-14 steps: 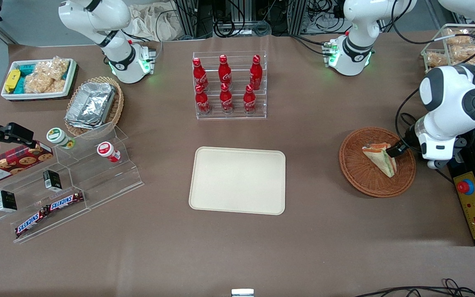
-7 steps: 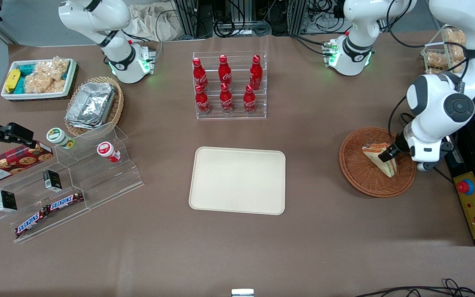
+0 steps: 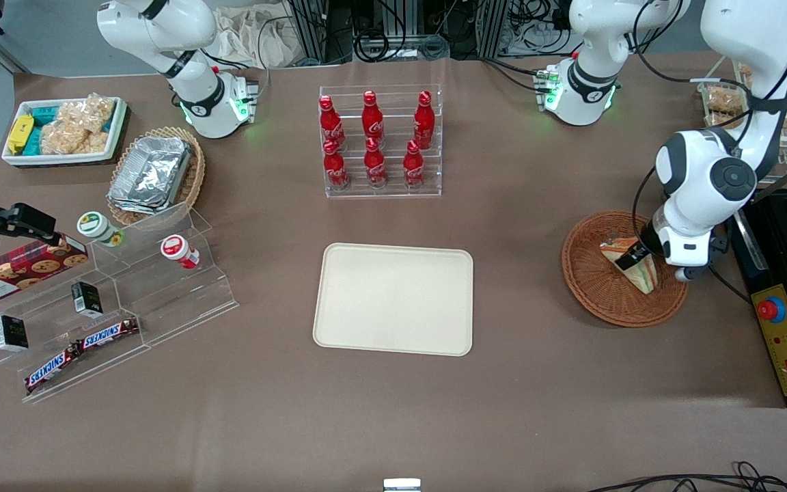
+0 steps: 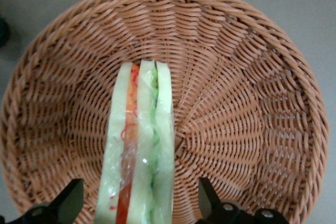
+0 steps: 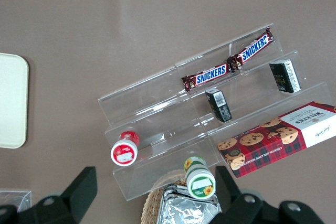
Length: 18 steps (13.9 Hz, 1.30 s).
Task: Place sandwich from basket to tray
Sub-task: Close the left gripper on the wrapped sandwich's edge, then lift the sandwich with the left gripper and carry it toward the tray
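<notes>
Gripper now moved in over the basket, fingers spread wide either side of the sandwich, not yet touching it.

Front view: high, looking down over the whole table. Left wrist view: close above the round reddish-brown wicker basket, past the open gripper; shared with front. Right wrist view: down on clear acrylic shelves.
</notes>
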Tool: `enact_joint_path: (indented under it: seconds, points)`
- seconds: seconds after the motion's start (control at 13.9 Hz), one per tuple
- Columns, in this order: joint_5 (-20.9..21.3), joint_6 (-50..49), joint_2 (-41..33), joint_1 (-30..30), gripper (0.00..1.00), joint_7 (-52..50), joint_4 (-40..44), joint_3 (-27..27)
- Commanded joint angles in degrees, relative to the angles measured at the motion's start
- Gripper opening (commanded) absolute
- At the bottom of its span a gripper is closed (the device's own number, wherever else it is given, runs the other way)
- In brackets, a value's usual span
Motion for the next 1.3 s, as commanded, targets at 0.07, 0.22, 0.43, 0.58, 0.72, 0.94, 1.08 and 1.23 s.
enact_joint_path:
  seconds: [0.07, 0.22, 0.43, 0.58, 0.72, 0.94, 1.08, 1.23]
  points:
    - [0.58, 1.57, 0.75, 0.09, 0.15, -0.42, 0.13, -0.01]
    - [0.66, 1.57, 0.93, 0.09, 0.00, -0.24, 0.31, -0.01]
    - [0.66, 0.79, 0.15, 0.09, 0.00, -0.24, 1.01, -0.01]
    - [0.84, -4.81, -1.87, 0.09, 0.00, 0.02, 3.37, -0.10]
    - [1.10, -16.99, -3.20, -0.09, 0.00, 3.96, 10.81, -0.27]
    - [0.93, -40.46, -0.14, -1.05, 0.00, 7.57, 29.87, -1.06]
    - [0.75, -51.81, 2.06, -3.94, 0.00, 7.93, 40.42, -3.51]
    - [0.75, -57.82, 5.04, -7.80, 0.00, 7.50, 49.14, -6.41]
